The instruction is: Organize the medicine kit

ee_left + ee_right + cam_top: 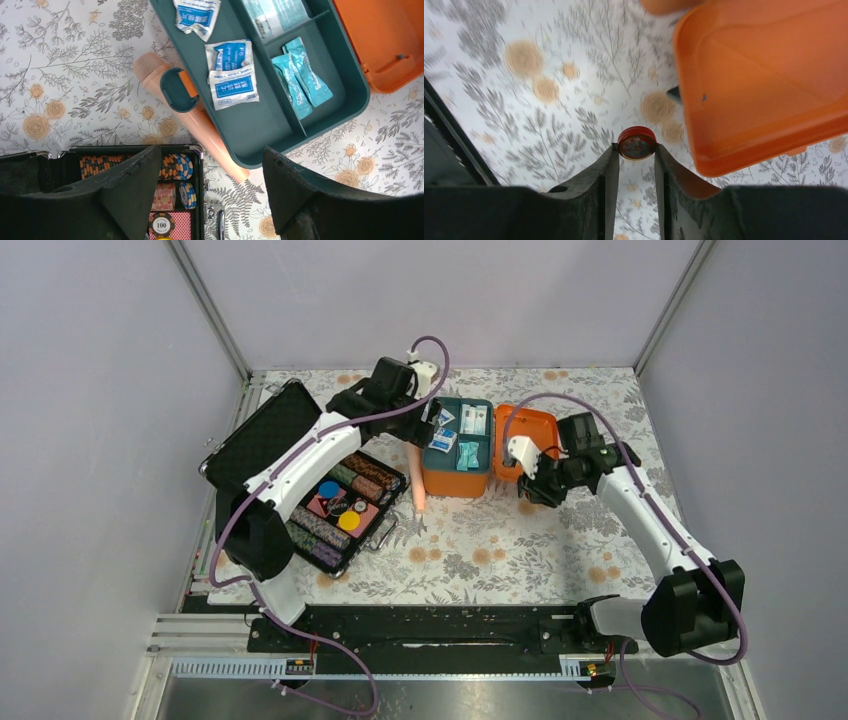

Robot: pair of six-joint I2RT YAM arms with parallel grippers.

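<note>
- Medicine kit (457,472) stood on the table (500,540) close to the far edge, about midway between the left and right edges.
- Its orange lid (530,430) was swung open toward the table's right edge, inner face showing.
- The kit's dark teal tray (262,122) was divided into compartments.
  - Blue-and-white sachets (232,75) lay in the wide compartment.
  - Two teal packets (300,75) lay side by side in the compartment next to it, on the lid side.
  - A clear-wrapped pack (275,15) lay in the compartment beyond the packets.
- Peach tube (210,140) lay on the table against the kit's left wall, passing under the kit's teal-and-orange latch (177,90).
- Black case (265,435) lay open toward the table's left edge, with rows of striped chips (365,480) in its lower half.
- Left gripper (210,150) hung above the kit's near-left corner. Its jaws were spread wide with nothing between them. The tube and a corner of the black case lay below.
- Right gripper (636,150) had its jaws drawn in on a small red round tin (637,142), with one finger against each side of it.
- The tin was held just beside the near edge of the open lid, over the right half of the table.
- The tin was lifted off the table.
</note>
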